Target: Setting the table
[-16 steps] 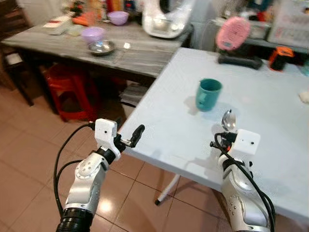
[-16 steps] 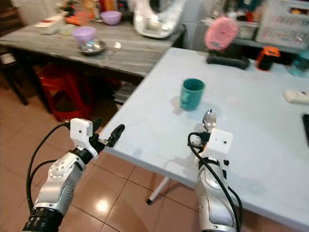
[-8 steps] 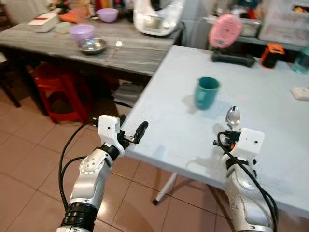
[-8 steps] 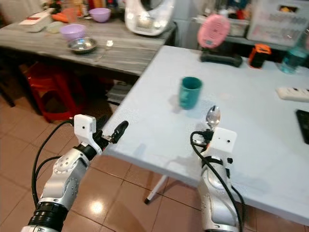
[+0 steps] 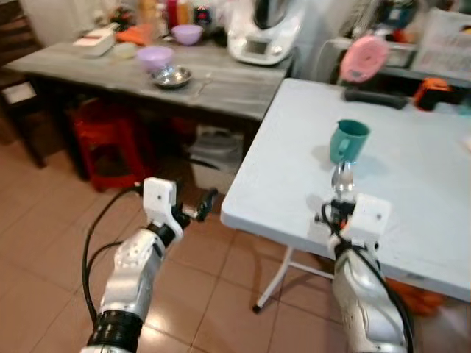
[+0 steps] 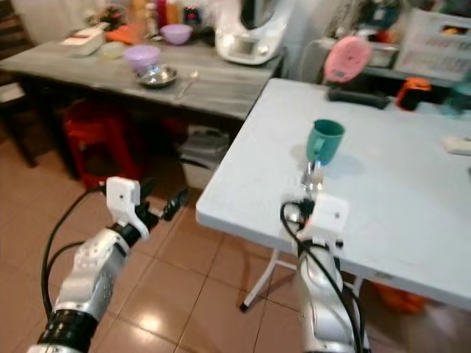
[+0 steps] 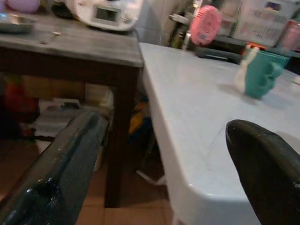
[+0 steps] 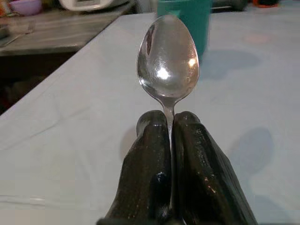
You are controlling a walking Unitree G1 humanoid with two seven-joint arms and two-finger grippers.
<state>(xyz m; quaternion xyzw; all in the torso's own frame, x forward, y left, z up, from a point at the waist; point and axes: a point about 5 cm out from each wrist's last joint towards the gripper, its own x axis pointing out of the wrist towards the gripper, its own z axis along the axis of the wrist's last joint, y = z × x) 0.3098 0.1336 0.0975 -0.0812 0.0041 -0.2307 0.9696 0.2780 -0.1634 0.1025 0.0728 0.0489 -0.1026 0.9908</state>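
My right gripper (image 5: 338, 211) is shut on the handle of a silver spoon (image 8: 168, 61), held level with its bowl pointing away from me, over the near edge of the pale blue table (image 5: 412, 198). A teal cup (image 5: 349, 140) stands on the table just beyond the spoon. The right wrist view shows both fingers (image 8: 147, 164) pressed together on the handle. My left gripper (image 5: 199, 208) is open and empty. It hovers over the tiled floor, left of the table's near corner, and its wrist view looks across the table (image 7: 197, 108) toward the cup (image 7: 262, 72).
A grey wooden side table (image 5: 221, 84) stands to the left, carrying a purple bowl (image 5: 155, 56), a metal bowl (image 5: 171, 75) and a white appliance (image 5: 265, 37). A red stool (image 5: 103, 136) sits beneath it. A pink object (image 5: 366, 59) stands at the far end of the pale blue table.
The whole picture has shifted, so the camera has moved; the table's corner now lies farther right. My right gripper still holds the spoon, and my left gripper stays open.
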